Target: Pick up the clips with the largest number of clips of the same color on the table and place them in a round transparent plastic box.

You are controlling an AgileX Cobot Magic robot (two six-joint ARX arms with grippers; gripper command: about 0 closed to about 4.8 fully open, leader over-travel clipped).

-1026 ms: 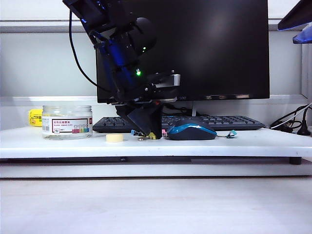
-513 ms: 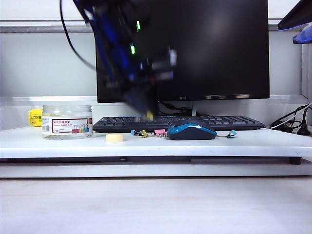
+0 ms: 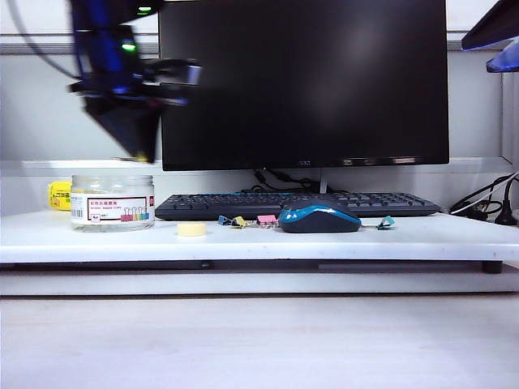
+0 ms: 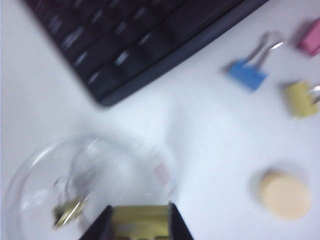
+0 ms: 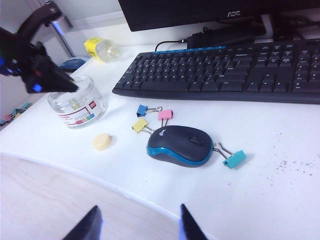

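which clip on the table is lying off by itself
The teal clip just past the mouse; the blue, pink and yellow clips cluster on its other side.

Beside the mouse [image 5: 181, 145] I count four loose clips [image 5: 141, 125]: yellow, pink and two blue (one more yellow clamped in my left gripper [image 4: 140, 222]).

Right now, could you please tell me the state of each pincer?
Left pincer: above the round box, shut on a yellow clip.
Right pincer: open, empty.

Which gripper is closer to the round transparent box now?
Left. The left gripper hangs just above the round transparent box, holding a yellow clip. The right gripper is open, far across the table.
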